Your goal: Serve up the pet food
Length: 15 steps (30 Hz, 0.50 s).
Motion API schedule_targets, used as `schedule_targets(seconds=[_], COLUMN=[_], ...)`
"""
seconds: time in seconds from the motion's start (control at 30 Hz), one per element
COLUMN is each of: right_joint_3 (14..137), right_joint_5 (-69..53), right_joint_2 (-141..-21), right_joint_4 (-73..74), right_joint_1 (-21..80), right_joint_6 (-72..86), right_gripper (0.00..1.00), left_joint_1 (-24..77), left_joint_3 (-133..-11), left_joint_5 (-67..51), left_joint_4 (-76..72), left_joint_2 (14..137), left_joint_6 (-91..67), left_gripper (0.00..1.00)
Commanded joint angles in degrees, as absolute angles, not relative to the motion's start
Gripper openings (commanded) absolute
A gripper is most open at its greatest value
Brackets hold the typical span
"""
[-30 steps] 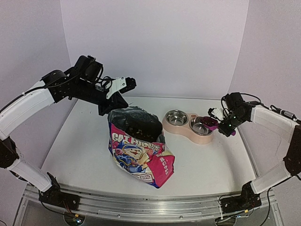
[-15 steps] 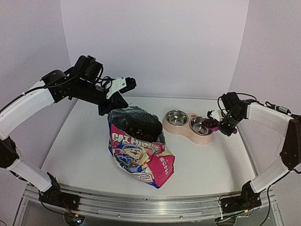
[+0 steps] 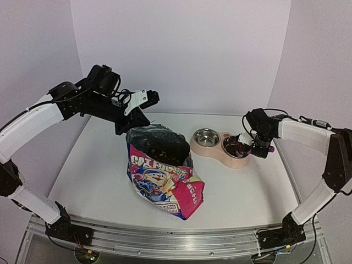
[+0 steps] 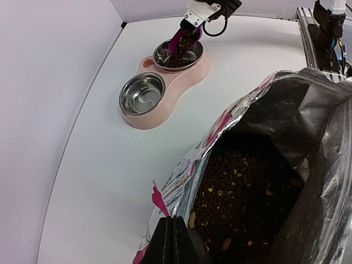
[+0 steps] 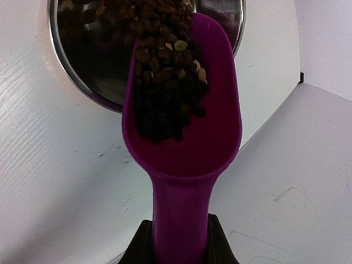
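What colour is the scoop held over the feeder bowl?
Magenta; the scoop shows best in the right wrist view.

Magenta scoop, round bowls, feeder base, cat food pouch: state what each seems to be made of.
Magenta scoop: likely moulded plastic, smooth, soft sheen, uniform colour. Round silver bowls: apparently polished steel, with mirror-like reflections. Pale pink feeder base: probably plastic, matte, rounded edges. Glossy printed cat food pouch: flexible film, crinkled, with a silvery foil-like lining at the open mouth.

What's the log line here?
left gripper: shut on pouch | right gripper: shut on scoop | scoop: tipped over right bowl | kibble: in scoop and bowl
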State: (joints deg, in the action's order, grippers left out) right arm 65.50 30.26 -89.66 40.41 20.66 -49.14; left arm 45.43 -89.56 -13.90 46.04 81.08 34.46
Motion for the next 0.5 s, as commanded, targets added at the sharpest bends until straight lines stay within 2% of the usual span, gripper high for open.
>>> schedule_targets(seconds=[0.0, 0.47], right_joint_3=[68.3, 66.3], right_joint_5=[37.7, 49.8], right_joint_2=[-89.7, -88.9], right_joint_4=[40.4, 39.2], right_joint_1=[22.8, 26.4], right_joint_6=[-52.1, -59.1], right_gripper=[0.0, 0.0], left_joint_1=[44.8, 44.7], left_joint_3=[-91.8, -91.9], left_joint_5=[-14.2, -14.7], left_joint_4=[44.2, 44.1], left_joint_2=[79.8, 79.6], left_joint_6=[33.6, 33.6], left_gripper=[0.0, 0.0])
